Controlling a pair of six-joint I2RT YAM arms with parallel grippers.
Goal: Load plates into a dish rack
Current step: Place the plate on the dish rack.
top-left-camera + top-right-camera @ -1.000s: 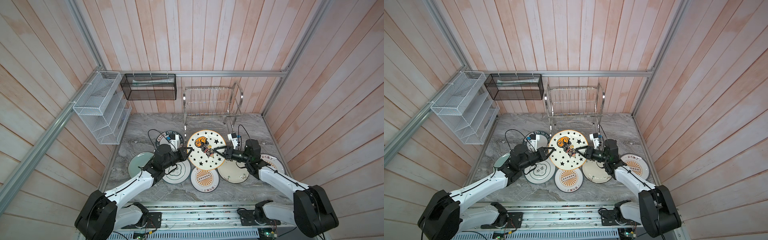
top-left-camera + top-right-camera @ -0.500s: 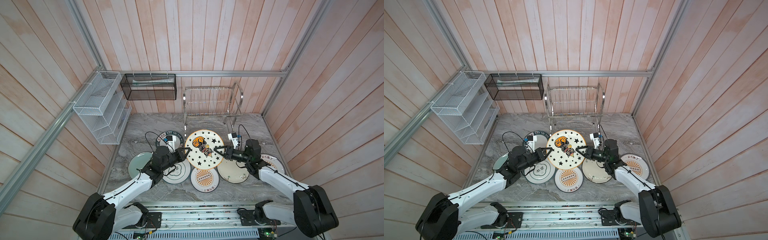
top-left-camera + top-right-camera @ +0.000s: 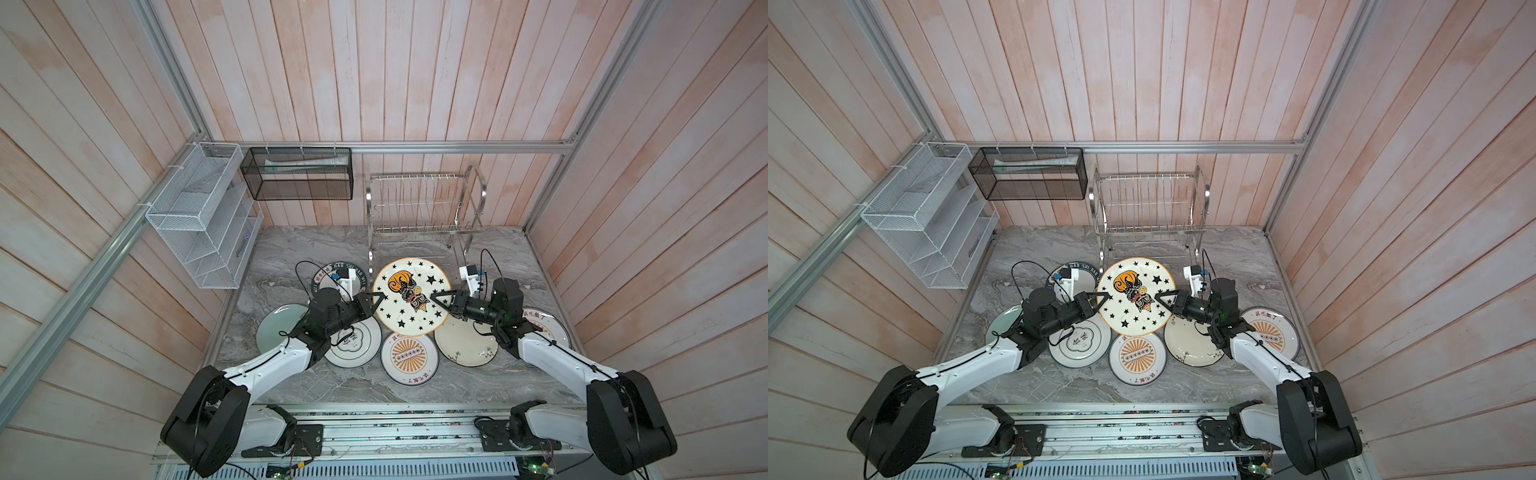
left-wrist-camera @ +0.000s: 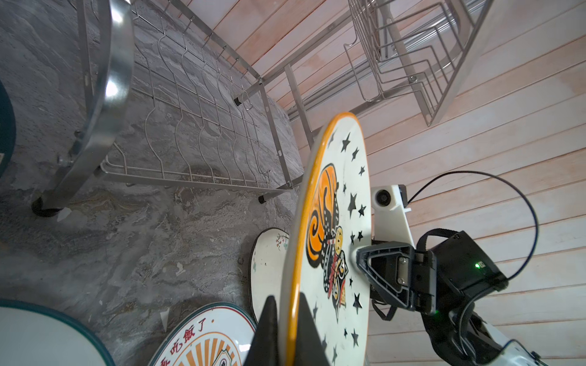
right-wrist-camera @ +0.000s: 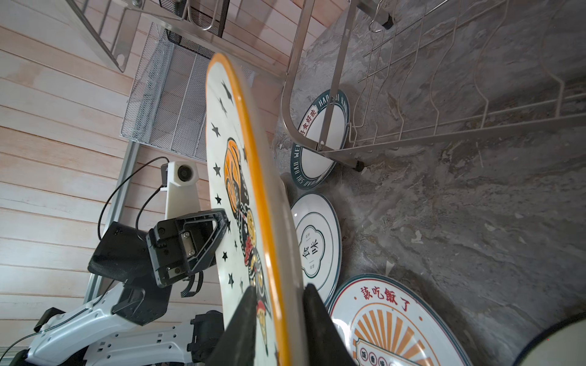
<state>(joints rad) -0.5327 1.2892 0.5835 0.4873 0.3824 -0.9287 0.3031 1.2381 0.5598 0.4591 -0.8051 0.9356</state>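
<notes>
Top view: left fingers (image 3: 370,300) clamp starred plate (image 3: 415,322) outside dish rack (image 3: 415,176); right fingers' (image 3: 441,297) grip unclear.

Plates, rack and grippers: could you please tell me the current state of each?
Starred plate: raised off the table, held by its rim.
Left gripper: shut on starred plate's rim.
Right gripper: straddling the opposite rim; clamped or not, unclear.
Other six plates: lying flat on the table.
Dish rack: upright, no plates loaded.

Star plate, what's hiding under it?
The star plate covers edges of one sunburst plate and the cream floral plate. From above, its middle hides whatever lies below.
</notes>
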